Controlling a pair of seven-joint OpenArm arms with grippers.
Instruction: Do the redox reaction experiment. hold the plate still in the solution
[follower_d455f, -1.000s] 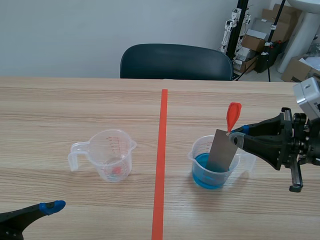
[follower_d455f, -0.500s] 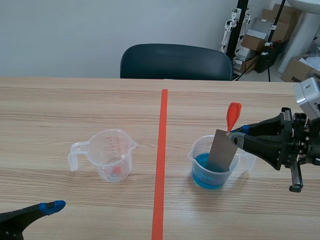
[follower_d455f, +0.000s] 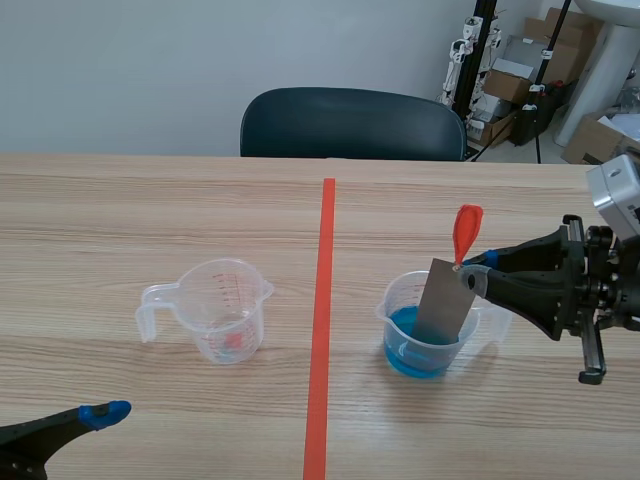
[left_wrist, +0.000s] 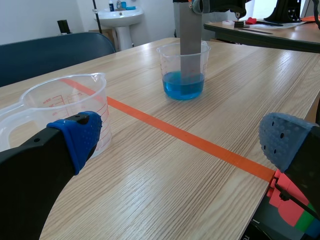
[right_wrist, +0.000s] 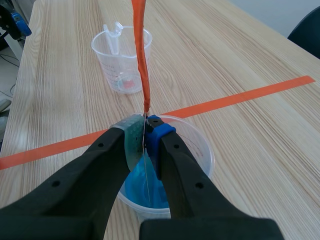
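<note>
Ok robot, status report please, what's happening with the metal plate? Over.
Right tool shut on plate, lower end in blue solution. Left tool open, by empty cup. Nothing blocking.

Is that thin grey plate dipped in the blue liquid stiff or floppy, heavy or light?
Probably stiff: the grey plate shows no bend though the right claw pinches only its top corner. Edge-on it looks very thin, so likely light.

The plate (follower_d455f: 445, 297) stands in the beaker (follower_d455f: 399, 318), right of the measuring cup (follower_d455f: 224, 305).
</note>
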